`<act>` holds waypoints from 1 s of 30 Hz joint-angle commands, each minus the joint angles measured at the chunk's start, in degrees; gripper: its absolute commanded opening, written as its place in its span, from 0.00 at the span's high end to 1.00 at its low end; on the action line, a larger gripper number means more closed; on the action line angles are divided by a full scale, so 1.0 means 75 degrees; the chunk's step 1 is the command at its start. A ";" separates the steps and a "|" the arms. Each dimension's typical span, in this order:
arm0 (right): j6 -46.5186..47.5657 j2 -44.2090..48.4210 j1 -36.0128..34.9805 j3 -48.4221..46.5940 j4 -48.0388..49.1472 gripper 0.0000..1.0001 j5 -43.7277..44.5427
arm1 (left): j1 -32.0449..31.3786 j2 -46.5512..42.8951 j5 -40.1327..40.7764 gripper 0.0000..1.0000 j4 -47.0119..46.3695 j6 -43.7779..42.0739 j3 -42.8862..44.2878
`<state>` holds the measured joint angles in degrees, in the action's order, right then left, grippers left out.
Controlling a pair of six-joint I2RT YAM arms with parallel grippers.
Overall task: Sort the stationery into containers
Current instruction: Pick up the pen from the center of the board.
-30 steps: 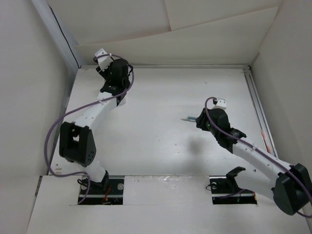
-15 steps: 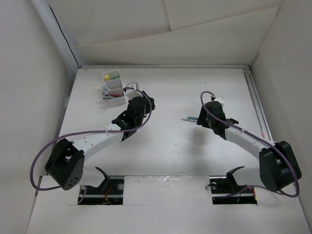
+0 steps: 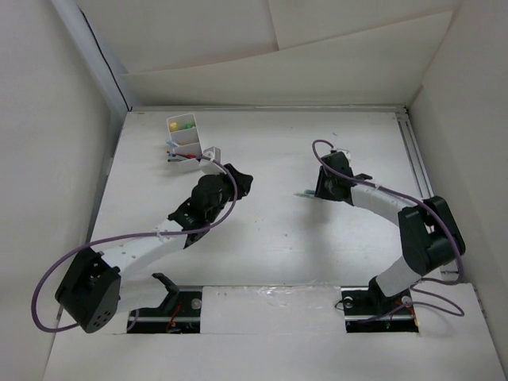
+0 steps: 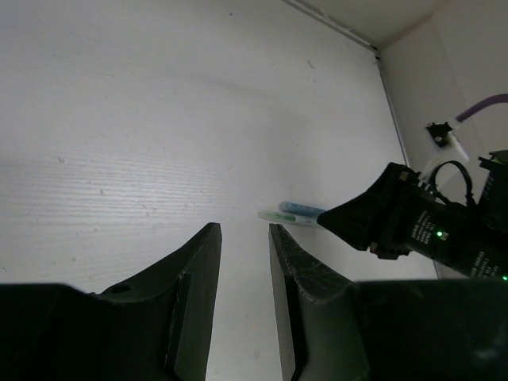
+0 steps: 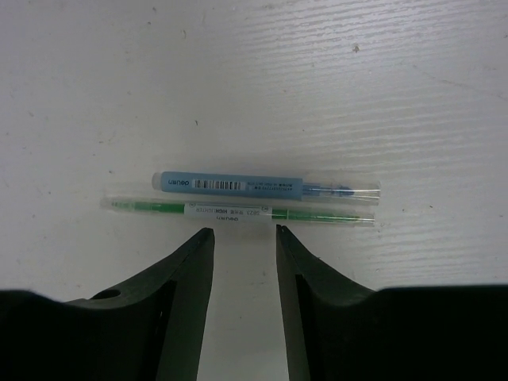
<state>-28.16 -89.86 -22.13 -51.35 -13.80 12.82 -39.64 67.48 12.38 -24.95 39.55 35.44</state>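
Note:
Two pens lie side by side on the white table, a light blue one (image 5: 230, 183) and a thin green one (image 5: 238, 211); from above they show as a short stub (image 3: 305, 194). My right gripper (image 5: 244, 231) is open and empty, its tips just short of the green pen (image 4: 284, 216). My left gripper (image 4: 244, 230) hovers near mid-table, open a narrow gap with nothing in it, facing the blue pen (image 4: 299, 209). The white three-compartment box (image 3: 195, 140) stands far left and holds yellow and green pieces (image 3: 185, 125) and several pens (image 3: 178, 152).
A metal rail (image 3: 417, 176) runs along the table's right side, with a thin red streak (image 3: 433, 221) beyond it. White walls close in the back and both sides. The right arm's black wrist (image 4: 413, 226) fills the right of the left wrist view.
The left arm swung away from the box toward mid-table, uncovering the box. The right arm stretched over to the two pens. Both grippers' jaws have narrowed.

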 commanded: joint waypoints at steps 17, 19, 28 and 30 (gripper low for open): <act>0.0485 -0.0370 0.0115 -0.0582 -0.0222 0.37 -0.0713 | 0.0023 -0.0537 -0.0854 0.73 -0.0541 0.0000 -0.0202; 0.0567 -0.0370 0.0185 -0.0583 -0.0222 0.35 -0.0888 | 0.0023 -0.0456 -0.0854 0.73 -0.0541 0.0000 -0.0202; 0.0638 -0.0382 0.0255 -0.0653 -0.0222 0.34 -0.0959 | 0.0105 -0.0455 -0.1065 0.76 -0.0611 0.0070 -0.0202; 0.0638 -0.0381 0.0255 -0.0653 -0.0222 0.34 -0.0959 | 0.0105 -0.0455 -0.1065 0.76 -0.0611 0.0070 -0.0202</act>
<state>-24.14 -93.21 -20.60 -53.95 -16.03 6.15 -39.24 65.39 5.43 -26.81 39.77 34.39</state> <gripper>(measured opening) 0.657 0.247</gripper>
